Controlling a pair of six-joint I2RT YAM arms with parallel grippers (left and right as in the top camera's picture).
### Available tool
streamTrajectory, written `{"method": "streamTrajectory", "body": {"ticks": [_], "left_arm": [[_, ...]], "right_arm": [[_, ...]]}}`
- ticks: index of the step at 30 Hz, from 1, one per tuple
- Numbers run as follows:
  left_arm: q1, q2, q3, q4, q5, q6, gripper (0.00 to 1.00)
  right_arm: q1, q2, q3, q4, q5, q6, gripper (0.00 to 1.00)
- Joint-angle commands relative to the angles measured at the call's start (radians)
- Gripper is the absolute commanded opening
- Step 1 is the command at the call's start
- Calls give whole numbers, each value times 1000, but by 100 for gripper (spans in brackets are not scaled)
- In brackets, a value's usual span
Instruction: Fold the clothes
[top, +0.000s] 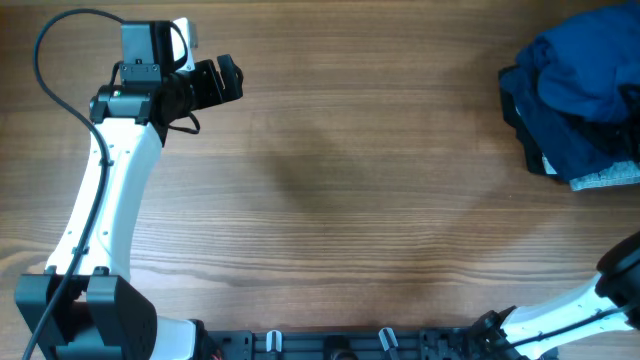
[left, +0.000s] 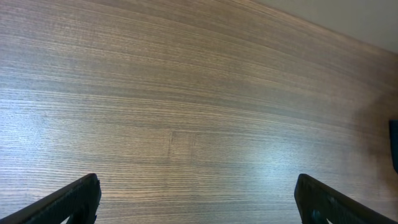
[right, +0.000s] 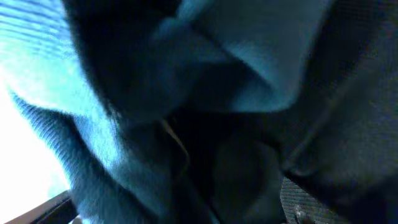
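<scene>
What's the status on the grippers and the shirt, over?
Left gripper open over the table. Right gripper close against blue cloth, opening. Blue shirt crumpled, unfolded, heaped with dark clothes.

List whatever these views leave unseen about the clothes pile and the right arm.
- Blue shirt: overhead, cut off by the right edge; collar and placket unseen.
- Dark garments beneath: overlapping, count unclear.
- Right arm: overhead, its jaws lie partly off frame.
- Right wrist: blurred cloth fills it.
</scene>
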Motion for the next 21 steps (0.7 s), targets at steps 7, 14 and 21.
{"method": "streamTrajectory", "body": {"ticks": [7, 14, 21], "left_arm": [[4, 18, 2, 3, -5, 17, 100], [3, 74, 2, 3, 0, 16, 100], [-19, 100, 2, 3, 18, 13, 100]], "right_arm": [[-46, -290, 8, -91, 33, -71, 87], [59, -384, 8, 43, 231, -407, 70], [284, -296, 8, 352, 645, -463, 55]]}}
